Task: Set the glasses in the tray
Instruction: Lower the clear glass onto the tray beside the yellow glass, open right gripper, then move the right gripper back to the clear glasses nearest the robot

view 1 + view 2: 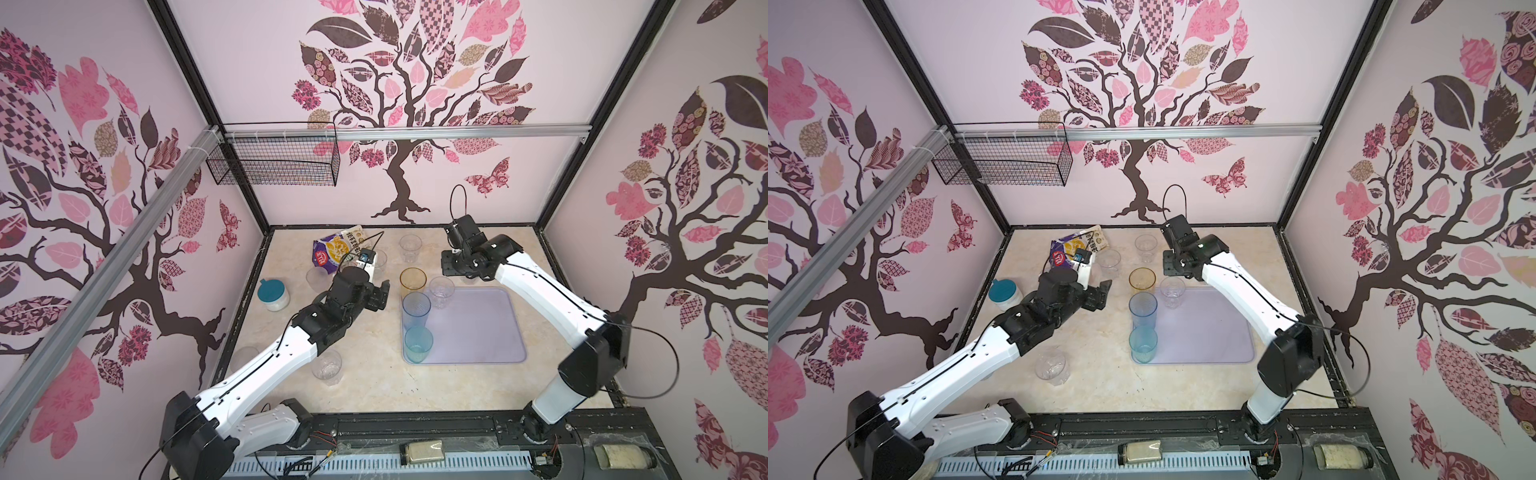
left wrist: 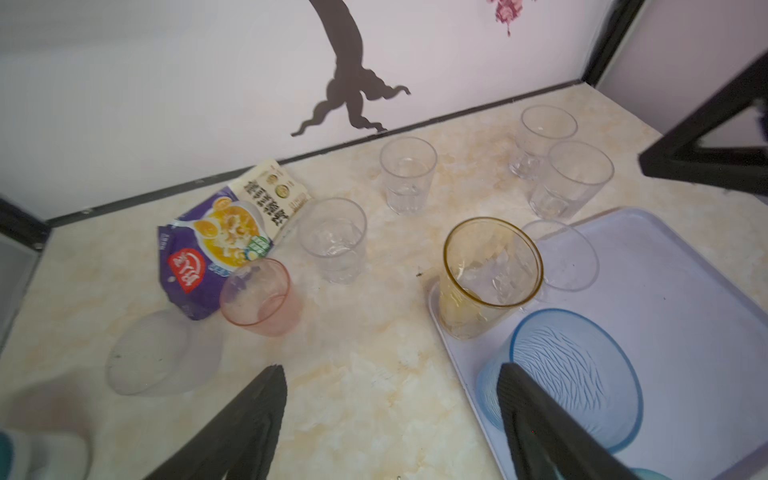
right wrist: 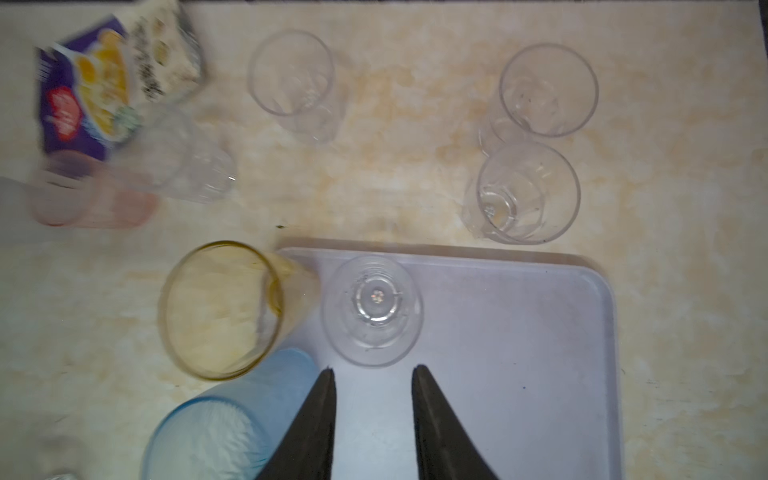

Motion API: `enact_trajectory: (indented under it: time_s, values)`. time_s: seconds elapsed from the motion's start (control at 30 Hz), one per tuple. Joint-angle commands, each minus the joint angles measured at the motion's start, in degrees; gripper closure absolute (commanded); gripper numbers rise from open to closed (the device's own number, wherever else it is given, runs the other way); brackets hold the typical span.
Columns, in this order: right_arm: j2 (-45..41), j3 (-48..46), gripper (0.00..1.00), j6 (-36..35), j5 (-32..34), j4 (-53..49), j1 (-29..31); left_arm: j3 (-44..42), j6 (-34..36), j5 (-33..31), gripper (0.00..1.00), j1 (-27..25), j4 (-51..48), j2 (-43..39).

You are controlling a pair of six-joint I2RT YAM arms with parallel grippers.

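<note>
Parted and empty over the tray (image 3: 519, 353), the right end effector (image 3: 372, 370) sits nearer than the wide-open left end effector (image 2: 390, 366) to an upright clear tumbler (image 3: 528, 193) beyond the rim.

even soft light, bent wide-angle edges in both top views, blurred wrist-view margins

Left arm (image 1: 270, 365) and right arm (image 1: 540, 291) both stretched forward.
Left gripper (image 2: 390, 368) jaws wide apart, empty; right gripper (image 3: 374, 369) points down, jaws partly apart, empty.
</note>
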Motion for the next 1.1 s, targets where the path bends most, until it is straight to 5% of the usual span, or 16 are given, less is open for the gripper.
enact_trajectory:
  time_s: [0.0,0.2,0.47,0.63,0.83,1.07]
  values:
    - [-4.4,-0.3,0.63,2.8,3.9,2.5,7.6,2.9,-0.6,-9.0,0.15,1.1,-10.6,-5.0]
    - [4.4,3.2,0.55,2.9,-1.3,4.4,21.2,-0.7,-8.8,-2.8,0.16,13.4,-20.9,-13.3]
    - [15.4,4.0,0.54,5.1,-11.8,9.8,28.4,-9.9,-18.7,4.8,0.16,30.0,-24.7,-18.4]
    - [22.0,6.4,0.54,4.9,-17.0,11.2,31.0,-11.1,-20.8,1.4,0.16,30.3,-24.7,-16.6]
    - [28.3,11.5,0.55,4.9,-20.4,10.8,31.9,-12.0,-20.4,4.9,0.20,30.3,-22.7,-13.9]
    - [33.1,15.2,0.65,4.2,-19.9,8.8,32.0,-12.9,-20.0,5.8,0.18,30.3,-21.5,-13.7]
